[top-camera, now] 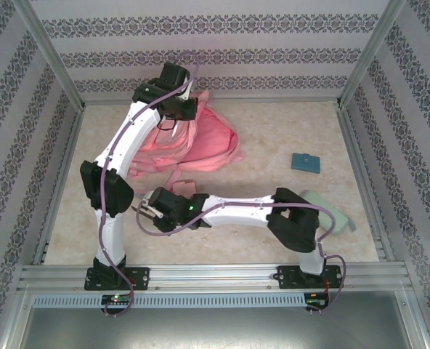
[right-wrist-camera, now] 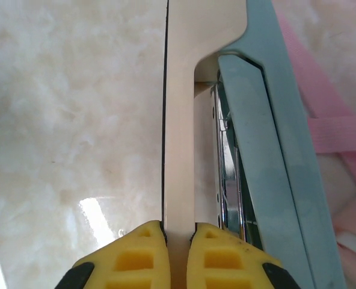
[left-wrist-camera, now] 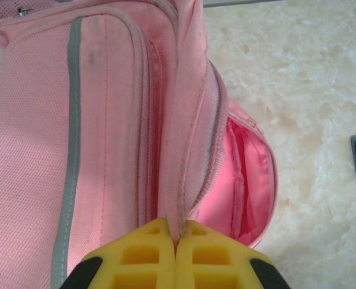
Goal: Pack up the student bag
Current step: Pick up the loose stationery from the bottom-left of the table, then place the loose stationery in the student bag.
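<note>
Student bag long axis seemingly left-right, rounded end right

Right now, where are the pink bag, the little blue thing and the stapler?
student bag (top-camera: 215,138): top view, on its pink fabric body.
little blue thing (top-camera: 306,161): top view, on its middle.
stapler (right-wrist-camera: 179,120): right wrist view, on its cream top arm.

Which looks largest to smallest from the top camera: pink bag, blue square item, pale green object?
1. pink bag
2. pale green object, partly hidden by the right arm
3. blue square item; last two close, unsure
</note>
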`<action>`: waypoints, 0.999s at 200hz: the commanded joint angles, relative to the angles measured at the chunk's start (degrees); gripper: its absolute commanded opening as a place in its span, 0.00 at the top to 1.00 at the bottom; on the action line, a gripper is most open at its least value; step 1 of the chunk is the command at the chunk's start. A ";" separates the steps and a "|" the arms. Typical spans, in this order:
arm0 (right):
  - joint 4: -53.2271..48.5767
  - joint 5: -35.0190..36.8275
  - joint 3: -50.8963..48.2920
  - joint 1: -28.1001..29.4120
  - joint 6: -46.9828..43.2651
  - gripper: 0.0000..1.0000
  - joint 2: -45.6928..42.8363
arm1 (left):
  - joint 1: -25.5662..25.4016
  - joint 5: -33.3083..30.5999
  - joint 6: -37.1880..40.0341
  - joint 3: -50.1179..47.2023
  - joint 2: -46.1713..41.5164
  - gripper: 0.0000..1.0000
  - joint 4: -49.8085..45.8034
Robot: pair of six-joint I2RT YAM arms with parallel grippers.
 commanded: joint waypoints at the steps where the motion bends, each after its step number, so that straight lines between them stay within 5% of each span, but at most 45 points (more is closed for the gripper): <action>1: 0.00 4.39 -2.65 -0.30 2.43 1.00 -7.27 | 2.86 -3.23 -1.14 -0.26 -3.25 1.00 2.67; 57: -2.62 10.17 -12.21 -4.82 6.50 1.00 -19.88 | 3.81 -1.92 -3.22 0.71 -3.76 1.00 3.34; 105: -3.24 12.34 -15.52 -14.44 8.90 1.00 -24.37 | 3.74 2.56 -6.09 -1.55 -4.93 1.00 4.55; 153: -3.81 9.99 -7.67 -26.06 16.07 1.00 -16.92 | 3.74 4.58 -8.84 -5.44 -7.42 1.00 7.07; 200: -3.75 7.54 6.05 -31.00 22.88 1.00 -5.70 | 3.56 6.92 -12.47 -8.55 -8.69 1.00 10.47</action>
